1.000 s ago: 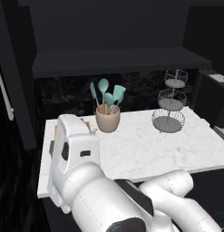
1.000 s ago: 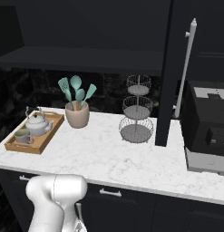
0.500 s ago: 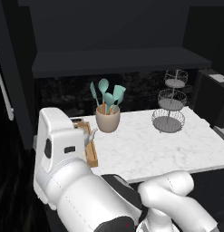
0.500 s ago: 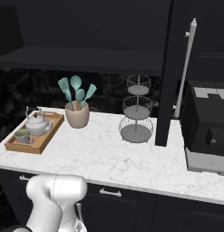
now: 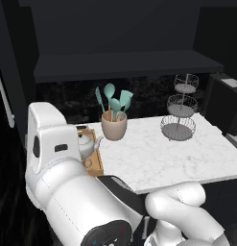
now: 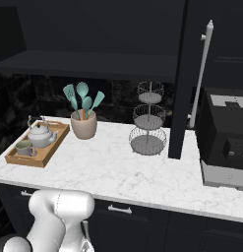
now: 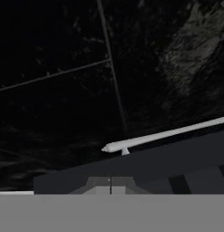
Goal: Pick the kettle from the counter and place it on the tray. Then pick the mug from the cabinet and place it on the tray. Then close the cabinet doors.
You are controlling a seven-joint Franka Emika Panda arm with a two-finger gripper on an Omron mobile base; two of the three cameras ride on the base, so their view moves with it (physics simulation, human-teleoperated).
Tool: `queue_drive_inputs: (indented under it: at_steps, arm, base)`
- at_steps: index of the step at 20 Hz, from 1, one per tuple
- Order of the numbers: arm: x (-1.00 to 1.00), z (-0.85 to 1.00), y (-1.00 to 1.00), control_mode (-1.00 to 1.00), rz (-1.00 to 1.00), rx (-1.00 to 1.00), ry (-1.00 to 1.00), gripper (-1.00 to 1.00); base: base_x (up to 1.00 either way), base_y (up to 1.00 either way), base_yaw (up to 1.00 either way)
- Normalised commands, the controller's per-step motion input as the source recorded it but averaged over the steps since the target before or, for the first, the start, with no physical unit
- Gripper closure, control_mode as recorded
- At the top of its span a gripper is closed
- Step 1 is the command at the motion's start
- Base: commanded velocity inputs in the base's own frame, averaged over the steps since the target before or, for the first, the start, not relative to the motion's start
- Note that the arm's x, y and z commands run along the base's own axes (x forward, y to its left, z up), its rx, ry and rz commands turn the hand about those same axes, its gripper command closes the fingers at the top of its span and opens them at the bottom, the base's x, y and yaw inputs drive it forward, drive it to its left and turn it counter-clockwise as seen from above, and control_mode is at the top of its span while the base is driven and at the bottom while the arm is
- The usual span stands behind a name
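The pale kettle (image 6: 41, 136) and the small mug (image 6: 24, 147) sit together in the wooden tray (image 6: 54, 146) at the left end of the marble counter (image 6: 118, 167). The kettle (image 5: 85, 144) also peeks out beside my arm, resting in the tray (image 5: 97, 161). The black cabinet (image 6: 93, 64) stands open, its right door (image 6: 184, 98) swung out with a silver bar handle (image 6: 201, 74). My gripper (image 7: 110, 185) is shut on nothing, and a door's silver bar handle (image 7: 168, 133) lies just past its tips on a dark panel. The left door's handle (image 5: 5, 98) stands at the far left.
A tan pot of teal utensils (image 6: 84, 123) stands right of the tray, and a three-tier wire stand (image 6: 148, 122) near the counter's middle back. A dark appliance (image 6: 226, 135) takes the right end. Dark drawers with silver pulls (image 6: 119, 210) lie under the counter.
My arm has swung further left in the left base view. The kettle, mug, tray and doors have not moved.
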Motion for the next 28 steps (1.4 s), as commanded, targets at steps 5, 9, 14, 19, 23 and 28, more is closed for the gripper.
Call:
queue_drive_inputs:
  at_steps: [5,9,14,19,23,28]
  arm:
    - [-0.08,0.13,0.17,-1.0,0.03,-0.03,-0.05,1.0]
    - [0.0,0.01,0.31,-1.0,0.01,-0.03,-0.01,1.0]
    - [0.09,0.0,0.36,-1.0,0.0,-0.01,-0.05,1.0]
    - [0.3,0.0,0.07,-1.0,0.0,0.0,0.0,1.0]
    - [0.32,0.0,0.0,-1.0,0.0,0.0,0.0,1.0]
    - [0.33,0.0,0.12,-1.0,0.0,-0.02,-0.05,1.0]
  base:
    - [0.0,0.0,0.0]
    - [0.0,0.0,0.0]
    - [0.0,0.0,0.0]
    - [0.0,0.0,0.0]
    - [0.0,0.0,0.0]
    - [0.0,0.0,0.0]
